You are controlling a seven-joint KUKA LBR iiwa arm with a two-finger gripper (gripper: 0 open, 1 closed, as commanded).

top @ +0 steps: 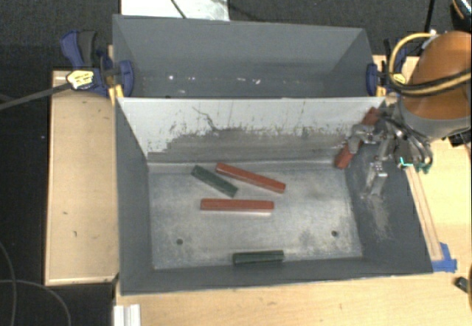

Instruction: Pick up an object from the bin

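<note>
Red-brown bars point(237, 205) and green bars point(258, 257) are strewn in a scratched grey metal bin point(317, 217). The gripper's point(377, 170) closure cannot be judged.

The arm point(441, 99) wears a rounded orange cover point(446, 63) above a grey collar point(435, 116). A yellow cable point(404, 48) loops round the cover's side. The gripper point(375, 162) is a cluster of bare silver metal with a reddish-brown piece and a small teal spot.
</note>
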